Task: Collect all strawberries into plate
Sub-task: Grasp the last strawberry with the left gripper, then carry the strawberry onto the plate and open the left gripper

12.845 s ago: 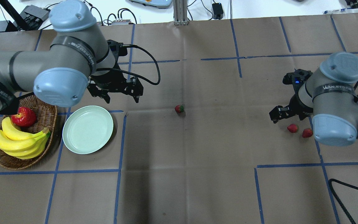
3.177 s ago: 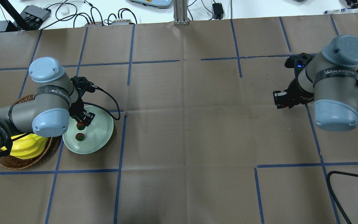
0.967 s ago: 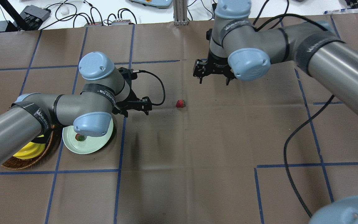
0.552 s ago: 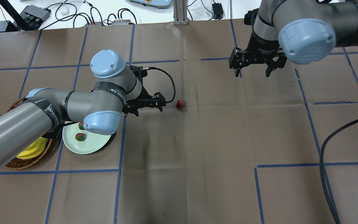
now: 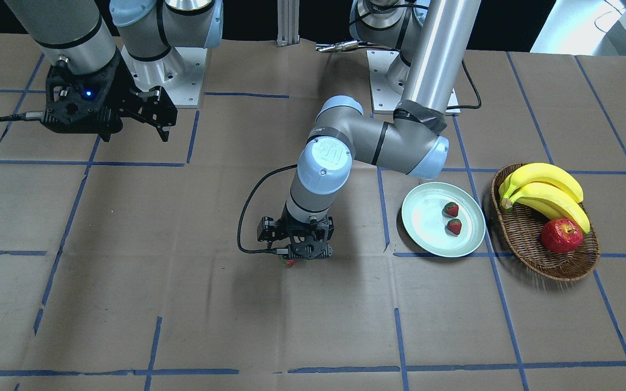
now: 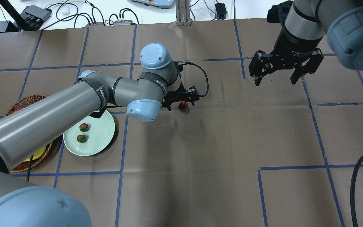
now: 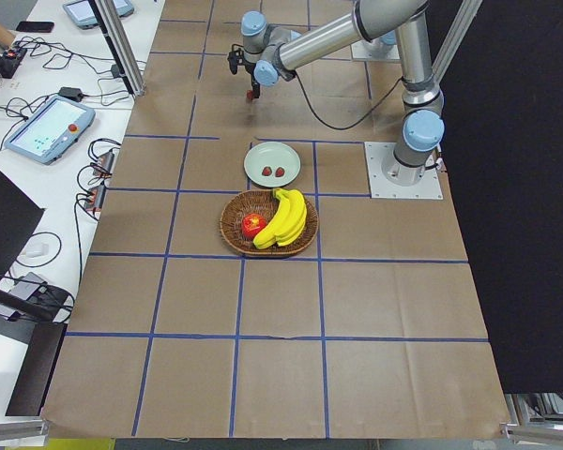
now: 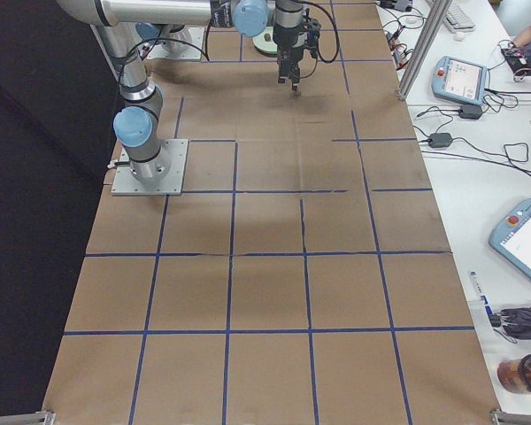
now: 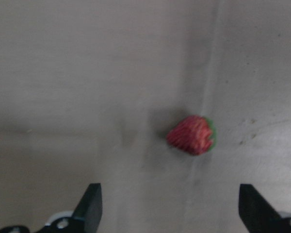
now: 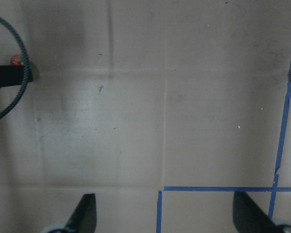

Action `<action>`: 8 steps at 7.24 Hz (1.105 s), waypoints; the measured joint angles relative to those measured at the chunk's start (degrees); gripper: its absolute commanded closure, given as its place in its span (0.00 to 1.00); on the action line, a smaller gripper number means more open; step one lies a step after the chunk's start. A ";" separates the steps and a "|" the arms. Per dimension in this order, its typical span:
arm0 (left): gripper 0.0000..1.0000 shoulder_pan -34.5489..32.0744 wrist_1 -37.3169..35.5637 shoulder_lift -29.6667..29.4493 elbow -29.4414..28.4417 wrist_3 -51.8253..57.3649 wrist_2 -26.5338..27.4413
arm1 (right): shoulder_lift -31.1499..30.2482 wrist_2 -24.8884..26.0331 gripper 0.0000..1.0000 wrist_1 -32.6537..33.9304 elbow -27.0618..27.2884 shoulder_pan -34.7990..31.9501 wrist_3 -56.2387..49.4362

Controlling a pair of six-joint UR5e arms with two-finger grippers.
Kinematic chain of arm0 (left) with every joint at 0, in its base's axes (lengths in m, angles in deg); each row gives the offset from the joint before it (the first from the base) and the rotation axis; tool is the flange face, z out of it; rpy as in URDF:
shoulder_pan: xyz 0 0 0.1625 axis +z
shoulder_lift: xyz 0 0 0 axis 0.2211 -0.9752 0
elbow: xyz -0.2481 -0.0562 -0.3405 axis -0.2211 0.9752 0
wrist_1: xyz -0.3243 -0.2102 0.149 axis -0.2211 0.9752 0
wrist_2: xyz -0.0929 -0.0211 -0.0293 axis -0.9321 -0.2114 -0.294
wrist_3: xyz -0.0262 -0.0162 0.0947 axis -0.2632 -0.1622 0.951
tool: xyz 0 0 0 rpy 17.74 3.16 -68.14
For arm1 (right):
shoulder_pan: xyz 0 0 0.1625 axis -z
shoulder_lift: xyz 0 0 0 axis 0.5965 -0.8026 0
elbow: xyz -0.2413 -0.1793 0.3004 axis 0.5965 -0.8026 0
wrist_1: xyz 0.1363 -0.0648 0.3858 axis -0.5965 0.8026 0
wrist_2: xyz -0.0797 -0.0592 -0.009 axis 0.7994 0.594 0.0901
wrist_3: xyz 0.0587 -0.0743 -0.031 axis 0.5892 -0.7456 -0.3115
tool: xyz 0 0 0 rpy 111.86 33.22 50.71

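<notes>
Two strawberries (image 6: 83, 127) (image 6: 81, 138) lie in the mint-green plate (image 6: 101, 132), which the front view (image 5: 427, 217) shows too. The third strawberry (image 6: 182, 106) lies on the brown paper at mid-table. My left gripper (image 6: 181, 105) is open and low over it, one finger on each side. In the left wrist view the strawberry (image 9: 191, 135) lies between and a little ahead of the fingertips (image 9: 89, 204), untouched. My right gripper (image 6: 276, 80) is open and empty, raised above the table at the far right.
A wicker basket (image 5: 514, 239) with bananas (image 5: 544, 187) and a red apple (image 5: 562, 235) stands beside the plate, away from the table's middle. The left arm's long link (image 6: 43, 123) stretches over the basket and the plate's edge. Blue tape lines cross the paper.
My left gripper has moved right from the plate and now straddles the lone strawberry. My right arm has risen higher above the table.
</notes>
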 measured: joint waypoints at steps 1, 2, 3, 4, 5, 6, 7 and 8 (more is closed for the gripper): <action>0.10 -0.56 -0.01 -0.81 -0.75 0.06 0.04 | -0.55 0.22 0.00 -0.02 -0.09 0.10 -0.13; 0.09 -0.74 -0.12 -1.30 -1.16 0.28 0.06 | -1.03 0.34 0.00 -0.06 -0.06 0.22 -0.17; 0.09 -0.76 -0.25 -1.90 -1.41 0.42 0.11 | -1.84 0.39 0.00 -0.19 0.18 0.38 -0.18; 0.09 -0.67 -0.40 -2.66 -1.67 0.50 0.78 | -2.68 0.42 0.00 -0.38 0.44 0.47 -0.19; 0.30 -0.48 -0.64 -3.37 -1.93 0.51 2.16 | -3.21 0.47 0.00 -0.48 0.57 0.51 -0.17; 0.46 -0.41 -0.85 -3.78 -2.15 0.50 3.11 | -3.49 0.48 0.00 -0.50 0.60 0.58 -0.13; 0.74 -0.41 -0.95 -3.95 -2.28 0.35 3.57 | -3.61 0.49 0.00 -0.52 0.62 0.78 -0.11; 0.97 -0.41 -0.99 -3.96 -2.32 0.00 3.75 | -3.68 0.50 0.00 -0.55 0.63 1.07 -0.10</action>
